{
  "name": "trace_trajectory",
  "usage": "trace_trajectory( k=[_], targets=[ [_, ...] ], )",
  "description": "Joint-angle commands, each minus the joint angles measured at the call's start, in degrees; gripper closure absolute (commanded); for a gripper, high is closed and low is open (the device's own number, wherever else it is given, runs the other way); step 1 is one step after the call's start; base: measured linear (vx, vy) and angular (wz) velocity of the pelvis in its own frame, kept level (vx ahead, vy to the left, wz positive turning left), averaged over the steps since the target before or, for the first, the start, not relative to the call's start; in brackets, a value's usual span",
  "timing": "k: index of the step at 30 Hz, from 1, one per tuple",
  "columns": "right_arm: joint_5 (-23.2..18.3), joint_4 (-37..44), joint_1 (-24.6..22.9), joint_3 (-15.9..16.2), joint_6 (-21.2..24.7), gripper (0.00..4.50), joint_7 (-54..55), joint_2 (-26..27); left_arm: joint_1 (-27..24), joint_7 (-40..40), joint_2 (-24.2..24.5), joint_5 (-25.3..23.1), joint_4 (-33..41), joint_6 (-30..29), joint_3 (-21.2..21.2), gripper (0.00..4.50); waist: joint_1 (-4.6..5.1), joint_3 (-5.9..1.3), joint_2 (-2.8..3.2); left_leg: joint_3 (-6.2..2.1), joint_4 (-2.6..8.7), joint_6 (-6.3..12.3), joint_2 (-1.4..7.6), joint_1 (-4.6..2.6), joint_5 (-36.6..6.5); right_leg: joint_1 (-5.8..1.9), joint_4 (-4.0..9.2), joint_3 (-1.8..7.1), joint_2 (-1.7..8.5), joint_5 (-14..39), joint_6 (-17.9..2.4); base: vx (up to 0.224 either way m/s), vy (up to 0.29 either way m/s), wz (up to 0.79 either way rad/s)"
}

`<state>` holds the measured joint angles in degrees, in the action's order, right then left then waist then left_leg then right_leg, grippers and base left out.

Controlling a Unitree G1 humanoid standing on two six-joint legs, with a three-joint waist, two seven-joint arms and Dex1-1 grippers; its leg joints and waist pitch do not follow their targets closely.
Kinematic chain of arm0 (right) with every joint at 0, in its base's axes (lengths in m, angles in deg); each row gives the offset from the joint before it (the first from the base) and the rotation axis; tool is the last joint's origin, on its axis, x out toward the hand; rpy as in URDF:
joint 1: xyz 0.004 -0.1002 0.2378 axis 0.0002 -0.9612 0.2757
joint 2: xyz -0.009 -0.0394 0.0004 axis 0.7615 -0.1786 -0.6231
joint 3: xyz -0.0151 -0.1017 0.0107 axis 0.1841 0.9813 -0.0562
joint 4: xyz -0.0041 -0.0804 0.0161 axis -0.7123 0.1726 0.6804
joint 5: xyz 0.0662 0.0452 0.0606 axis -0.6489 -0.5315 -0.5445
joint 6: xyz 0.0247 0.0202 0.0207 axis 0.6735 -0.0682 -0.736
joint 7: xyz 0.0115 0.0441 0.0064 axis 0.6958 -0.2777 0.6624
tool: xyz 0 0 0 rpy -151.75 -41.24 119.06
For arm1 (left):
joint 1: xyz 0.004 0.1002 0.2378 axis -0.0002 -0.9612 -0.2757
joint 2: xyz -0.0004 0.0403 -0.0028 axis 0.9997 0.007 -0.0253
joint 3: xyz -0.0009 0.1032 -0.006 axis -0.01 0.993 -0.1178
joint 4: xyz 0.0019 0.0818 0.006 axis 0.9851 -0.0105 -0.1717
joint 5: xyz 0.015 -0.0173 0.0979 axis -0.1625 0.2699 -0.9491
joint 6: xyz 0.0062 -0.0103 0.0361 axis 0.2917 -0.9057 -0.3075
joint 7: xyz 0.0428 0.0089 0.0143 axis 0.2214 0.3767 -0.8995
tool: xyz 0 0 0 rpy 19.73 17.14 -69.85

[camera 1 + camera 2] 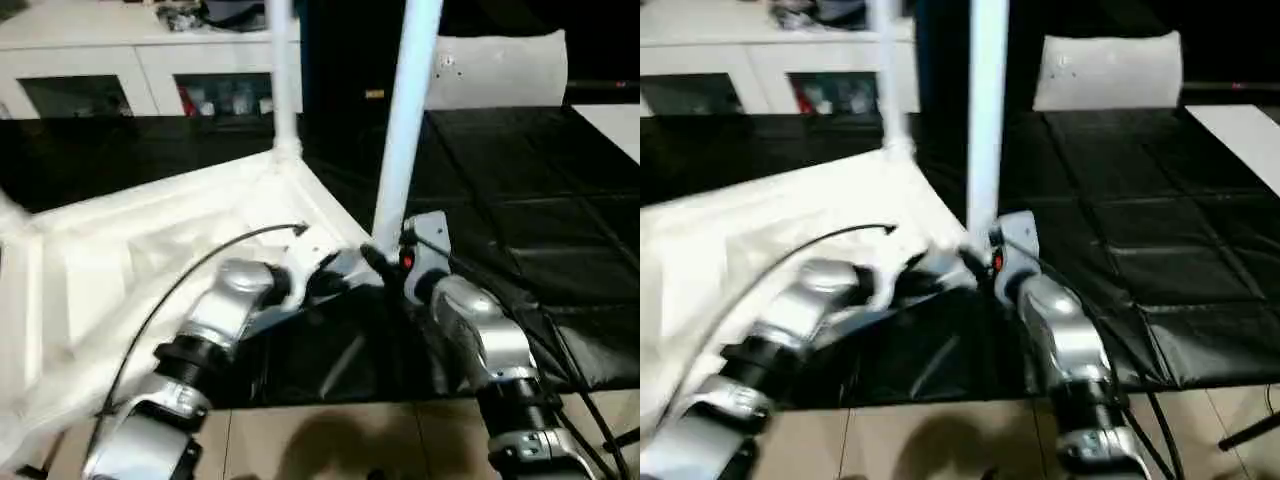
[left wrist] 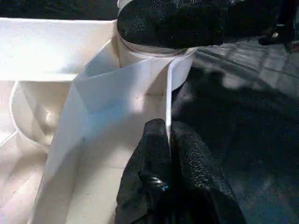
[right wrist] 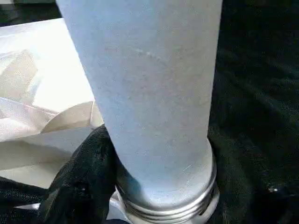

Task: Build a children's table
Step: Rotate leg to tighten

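Left gripper [image 2: 170, 154] pinched shut on the thin rim of the tabletop [image 1: 150, 260], which lies white, ribbed side up on the black table [image 1: 560, 210]; right gripper [image 1: 385, 262] clasps the near leg [image 1: 405, 120] low down; its wrist view shows a threaded end; a second leg [image 1: 283, 75] stands upright at the far corner; white cabinet [image 1: 120, 60] behind.

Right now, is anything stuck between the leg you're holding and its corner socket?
Nothing visible. The leg stands upright in the right gripper, its threaded end at the corner socket of the tabletop. The left gripper pinches the tabletop's rim beside it.
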<state>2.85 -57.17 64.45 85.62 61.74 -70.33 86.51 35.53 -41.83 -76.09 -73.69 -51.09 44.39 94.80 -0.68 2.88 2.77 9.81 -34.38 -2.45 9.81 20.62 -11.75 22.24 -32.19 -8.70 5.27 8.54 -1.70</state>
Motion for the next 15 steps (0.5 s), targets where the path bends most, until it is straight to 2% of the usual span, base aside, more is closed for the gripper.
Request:
trace_trajectory(
  k=[1, 3, 5, 6, 8, 9, 10, 14, 15],
  targets=[
    [-0.4, 0.7, -0.2, 5.4, -1.9, 1.17, -2.9, 3.4, 1.2, -2.2, -1.7, 1.2, 3.6, 0.7, -0.9, 4.5, -0.68, -4.52, -0.58, -1.47, 3.62, 4.7, 3.25, 0.44, -6.0, -3.6, 3.07, 4.07, 5.05, 12.7, -9.7, 0.0, 0.0, 0.0],
    [-1.0, 1.8, -1.1, 5.1, -2.9, 1.07, -4.0, 3.4, 0.9, -0.8, -0.6, 0.4, 4.4, 1.2, 0.1, 4.5, -1.18, -5.03, -0.59, -1.48, 2.85, 7.28, 3.19, 0.99, 0.6, -3.44, 1.47, 4.34, 4.88, 3.5, -11.3, 0.0, 0.0, 0.0],
    [-1.3, 3.4, -2.3, 5.4, -3.9, 0.73, -5.6, 2.5, 0.4, 1.0, 1.0, 0.1, 4.8, 1.6, 1.2, 4.5, -1.55, -4.93, -0.51, -1.38, 2.71, 9.31, 3.23, 1.02, 1.6, -3.31, 1.18, 4.22, 4.8, 1.1, -12.2, 0.0, 0.0, 0.0],
    [-1.3, 3.7, -2.6, 5.5, -4.2, 0.73, -5.9, 2.1, 0.2, 1.4, 1.4, 0.1, 4.8, 1.8, 1.4, 4.5, -1.62, -4.79, -0.28, -1.35, 2.73, 9.72, 3.24, 1.05, 0.8, -3.31, 1.43, 4.09, 4.74, 2.4, -12.0, 0.0, 0.0, 0.0],
    [-2.0, 5.8, -4.5, 5.4, -5.8, 0.59, -8.4, -0.2, -0.5, 4.4, 3.9, 0.0, 4.9, 3.1, 2.7, 4.5, -1.87, -4.59, -0.07, -1.26, 2.89, 8.91, 3.35, 0.71, -1.6, -3.19, 1.96, 4.05, 4.61, 6.1, -11.1, 0.0, 0.0, 0.0],
    [-2.7, 6.9, -5.4, 5.1, -6.4, 0.37, -10.0, -1.4, -0.8, 6.2, 5.1, 0.1, 4.7, 4.1, 3.1, 4.5, -1.87, -4.43, 0.01, -1.3, 3.1, 8.15, 3.48, 0.59, -3.2, -3.2, 2.18, 4.05, 4.51, 8.1, -10.6, 0.0, 0.0, 0.0],
    [-3.0, 7.7, -6.1, 4.9, -6.8, 0.37, -11.3, -2.3, -1.1, 7.4, 5.9, 0.1, 4.6, 4.4, 3.2, 4.5, -1.95, -4.39, 0.19, -1.36, 3.2, 7.7, 3.55, 0.5, -4.1, -3.2, 2.36, 4.02, 4.51, 9.2, -10.2, 0.0, 0.0, 0.0],
    [-5.1, 9.9, -8.0, 4.3, -7.6, 0.09, -16.7, -5.3, -1.6, 11.6, 8.7, 0.4, 3.8, 7.3, 3.9, 4.5, -1.65, -3.8, 0.28, -1.42, 3.9, 4.8, 3.73, -0.02, -11.4, -2.98, 3.45, 4.01, 4.41, 16.2, -8.5, 0.0, 0.0, 0.0],
    [-5.7, 10.7, -8.8, 4.3, -8.0, 0.09, -20.1, -7.2, -1.9, 15.0, 10.2, 1.3, 3.8, 9.5, 4.2, 4.5, -1.79, -3.8, 0.44, -1.59, 3.95, 4.07, 3.65, -0.09, -12.3, -3.19, 3.63, 3.92, 4.48, 18.1, -7.9, 0.0, 0.0, 0.0]
  ],
)
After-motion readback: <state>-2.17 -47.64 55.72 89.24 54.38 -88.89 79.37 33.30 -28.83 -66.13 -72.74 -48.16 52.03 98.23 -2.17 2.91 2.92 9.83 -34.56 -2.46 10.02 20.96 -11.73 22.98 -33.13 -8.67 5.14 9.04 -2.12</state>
